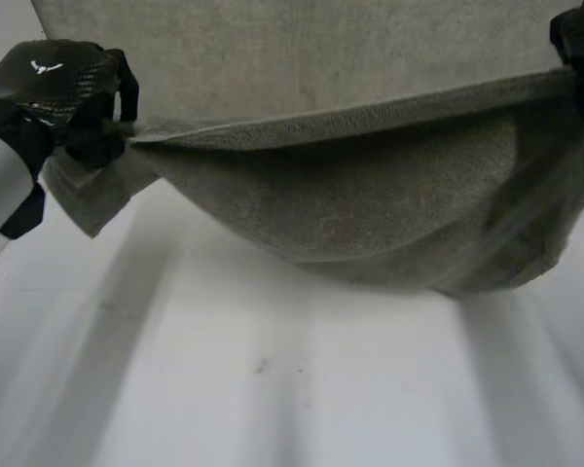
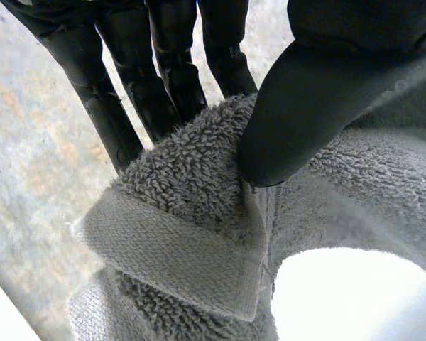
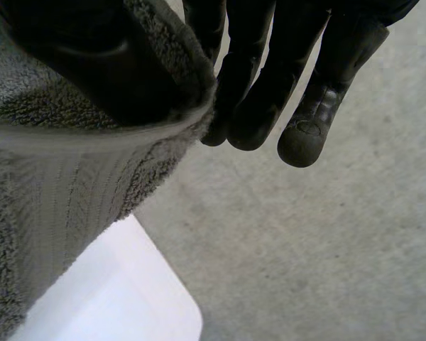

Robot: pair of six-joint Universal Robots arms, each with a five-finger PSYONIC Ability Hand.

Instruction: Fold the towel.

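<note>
Over the table (image 1: 273,389), the towel (image 1: 350,214) is pinched by the left hand (image 1: 68,92), bearing a white emblem (image 1: 46,67), and the right hand (image 1: 579,49), upper right.

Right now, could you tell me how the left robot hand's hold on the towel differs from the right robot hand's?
The left robot hand pinches in from the corner, leaving a hemmed flap loose; the right robot hand grips right at an edge. The left fingers end behind the towel; the right fingertips reach past its edge. Both thumbs clamp it above the table.
</note>
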